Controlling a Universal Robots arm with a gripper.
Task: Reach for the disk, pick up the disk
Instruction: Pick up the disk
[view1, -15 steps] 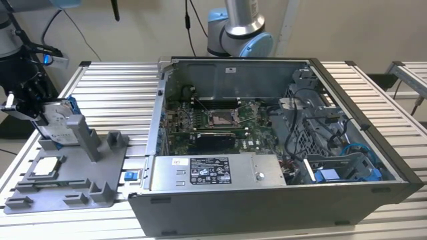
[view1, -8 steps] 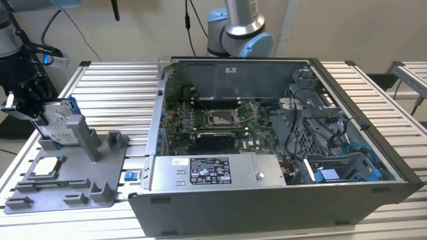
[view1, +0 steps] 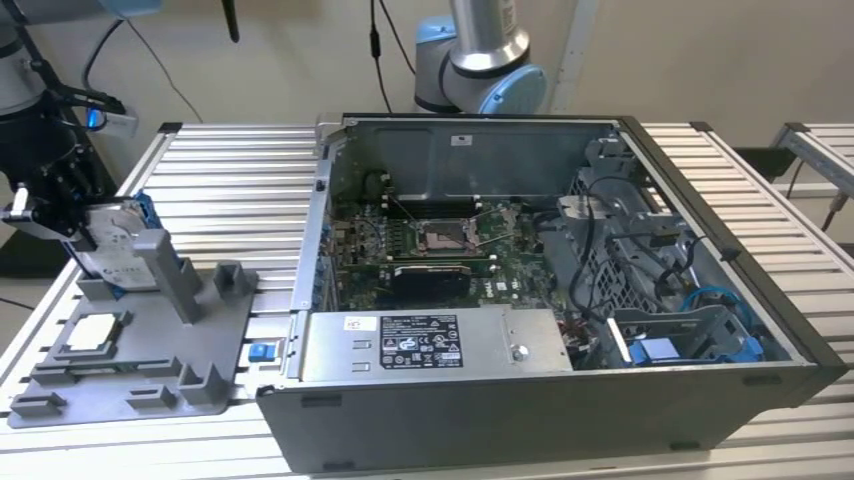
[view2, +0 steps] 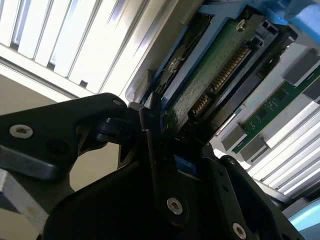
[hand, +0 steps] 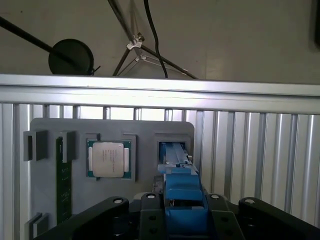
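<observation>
- The slatted bench (view1: 227, 170) carries an open computer case (view1: 534, 420) and, at the exterior view's left, a grey fixture (view1: 147, 350) whose slots keep loose parts sorted.
- The disk (view1: 114, 237) stands on edge in that fixture's upright holder, so its narrow blue-framed end is offered for a pinch.
- The tool (hand: 183, 216) is clenched on the disk's carrier, a finger (view2: 150, 145) pressed against its side. Whether the disk has cleared its slot I cannot tell.
- A small square chip (hand: 111, 159) lies flat in its own recess just beside the disk's slot.
</observation>
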